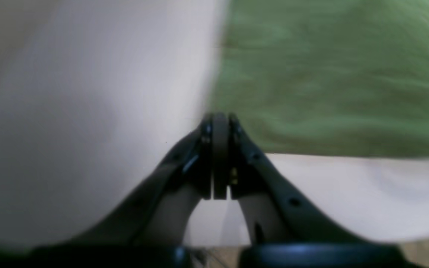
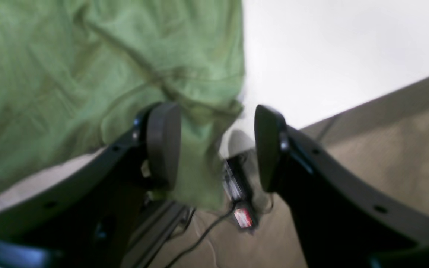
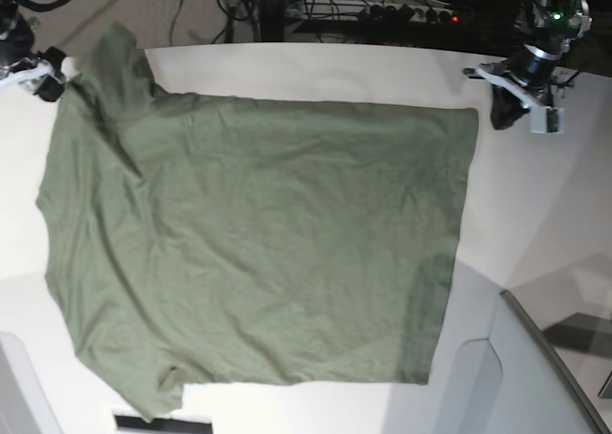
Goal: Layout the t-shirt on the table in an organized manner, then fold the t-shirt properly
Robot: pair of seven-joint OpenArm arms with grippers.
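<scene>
The olive-green t-shirt (image 3: 258, 243) lies spread flat on the white table (image 3: 535, 224), its hem toward the right and its sleeves toward the left. My left gripper (image 3: 504, 117) hovers just off the shirt's far right corner. In the left wrist view the left gripper (image 1: 220, 121) has its pads pressed together on nothing, with the t-shirt (image 1: 330, 74) beside the tip. My right gripper (image 3: 48, 82) is at the far left sleeve. In the right wrist view the right gripper (image 2: 216, 145) is open, and sleeve cloth of the t-shirt (image 2: 69, 67) lies below the fingers (image 2: 164, 145).
A grey raised panel (image 3: 535, 377) stands at the front right corner. Cables and equipment (image 3: 382, 4) run behind the far edge. A black strip (image 3: 163, 423) lies at the front edge. In the right wrist view, a small device with wires (image 2: 238, 201) lies on the floor beyond the table's edge.
</scene>
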